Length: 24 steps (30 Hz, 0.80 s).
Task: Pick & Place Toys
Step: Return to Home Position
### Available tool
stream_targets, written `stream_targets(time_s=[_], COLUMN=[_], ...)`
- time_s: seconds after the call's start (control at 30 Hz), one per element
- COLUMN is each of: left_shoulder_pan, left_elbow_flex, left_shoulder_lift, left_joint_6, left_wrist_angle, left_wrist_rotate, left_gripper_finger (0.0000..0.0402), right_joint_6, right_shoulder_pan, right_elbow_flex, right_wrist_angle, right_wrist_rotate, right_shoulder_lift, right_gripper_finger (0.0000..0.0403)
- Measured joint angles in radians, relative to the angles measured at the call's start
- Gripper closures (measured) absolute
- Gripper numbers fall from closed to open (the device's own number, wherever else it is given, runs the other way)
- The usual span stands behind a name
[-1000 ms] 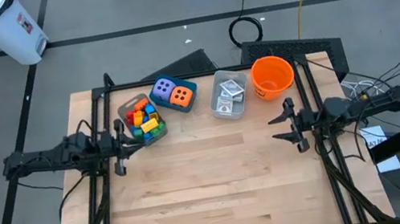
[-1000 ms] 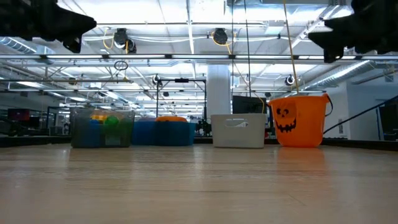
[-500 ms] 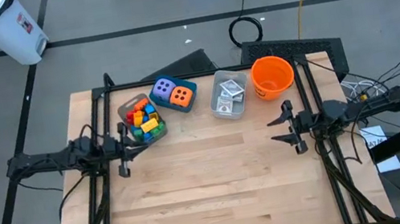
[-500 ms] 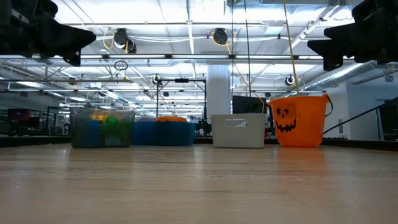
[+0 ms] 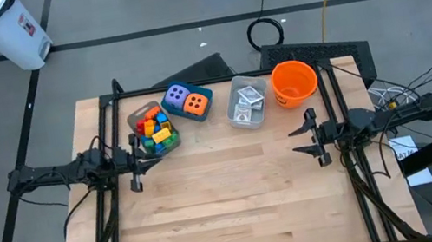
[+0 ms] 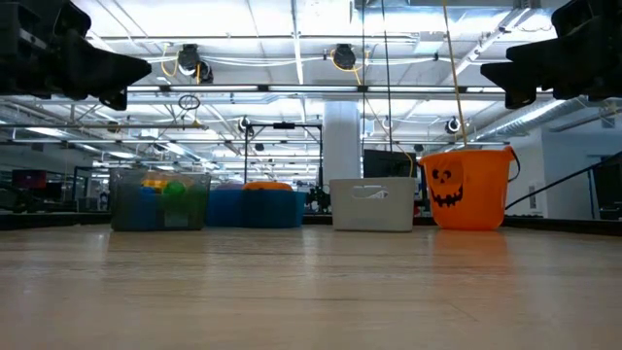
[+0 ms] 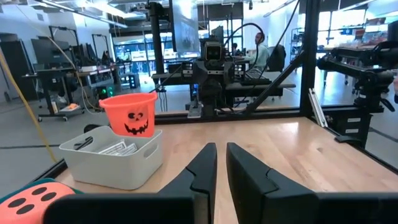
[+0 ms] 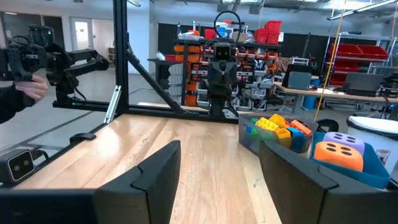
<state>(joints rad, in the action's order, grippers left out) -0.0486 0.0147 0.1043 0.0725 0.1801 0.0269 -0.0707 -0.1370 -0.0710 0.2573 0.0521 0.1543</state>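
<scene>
**benchrat:** So where's the toy tidy-up at? Anything left to grab?

**kit_w:** Looks finished to me. From above I can't spot a single loose toy on the table [image 5: 230, 206]. The bricks [image 5: 155, 131] are piled in the clear bin [image 5: 133, 119] at the back left. The purple die [image 5: 178, 97] and orange die [image 5: 195, 103] sit side by side in the blue box [image 5: 207, 96] next to it. The cards [image 5: 247, 98] are in the gray bin [image 5: 234, 85], just beside the orange bucket [image 5: 293, 82].

**benchrat:** And the arms?

**kit_w:** Both are up off the wood and carrying nothing. They sit at opposite edges of the table and point at each other. The left gripper [image 7: 221, 149] has its jaws almost together, with just a thin slit between them. The right gripper [image 8: 219, 146] has its jaws wide apart. My guess is all that's left is parking them.

**benchrat:** Anything you can't make out?

**kit_w:** A few things. I can't count the cards, they're just a gray jumble. I can tell that nothing lies at the bottom of the bucket, though. The table-level camera cuts both grippers off at its top corners, and from there the dice are mostly hidden by the box wall. The right wrist camera also catches a person's hand [image 8: 28, 87] at its edge, well off the table.
</scene>
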Motion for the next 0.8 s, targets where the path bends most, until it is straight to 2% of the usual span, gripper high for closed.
stream_targets(time_s=[0.27, 0.8], left_shoulder_pan=[0.0, 0.0], left_elbow_flex=[0.0, 0.0], left_shoulder_lift=[0.0, 0.0], left_joint_6=[-0.002, -0.002], left_wrist_angle=[-0.004, -0.004], left_wrist_rotate=[0.0, 0.001], left_gripper_finger=[0.036, 0.036], right_joint_6=[-0.054, -0.047], right_shoulder_pan=[0.0, 0.0], right_elbow_flex=[0.001, 0.001], right_wrist_angle=[-0.009, -0.052], right_wrist_rotate=[-0.001, -0.001], right_shoulder_lift=[0.0, 0.002], right_gripper_finger=[0.0193, 0.0193])
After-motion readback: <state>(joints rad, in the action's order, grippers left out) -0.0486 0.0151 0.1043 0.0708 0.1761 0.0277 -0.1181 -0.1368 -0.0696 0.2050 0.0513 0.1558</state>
